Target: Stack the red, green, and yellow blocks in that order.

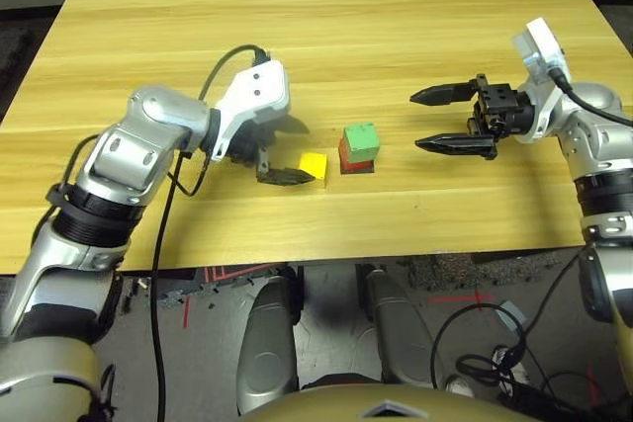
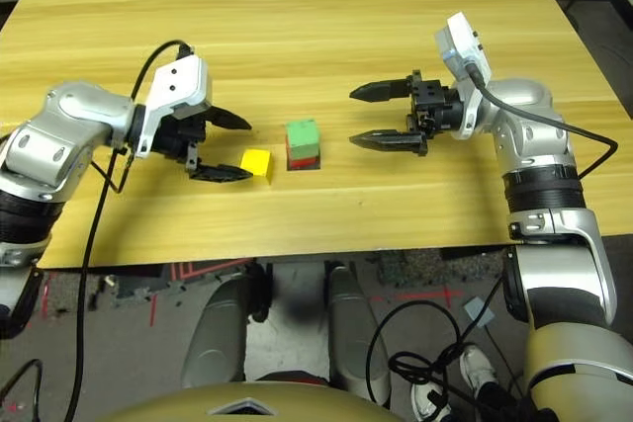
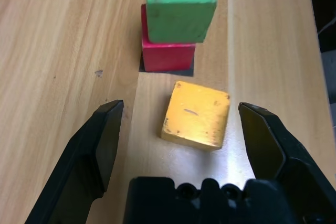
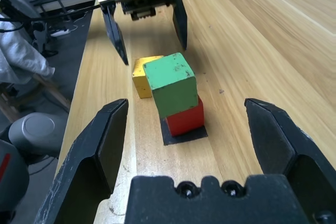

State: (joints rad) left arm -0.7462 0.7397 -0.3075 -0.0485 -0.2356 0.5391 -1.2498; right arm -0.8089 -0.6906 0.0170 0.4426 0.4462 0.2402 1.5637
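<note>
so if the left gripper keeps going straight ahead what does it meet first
Likely the yellow block, lying on the table ahead of the open left gripper's fingers; behind it stands the green block on the red block.

Bright, even overhead light across the counter [image 1: 396, 7], wood grain crisp in both head views. Soft short shadows sit under the arms. In the left wrist view a white glare patch washes the counter beside the yellow block [image 3: 195, 115]. Nearest black finger edges look slightly soft.

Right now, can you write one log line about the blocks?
green block on red block | yellow block on table, ahead of open left gripper fingers | right gripper open
</note>
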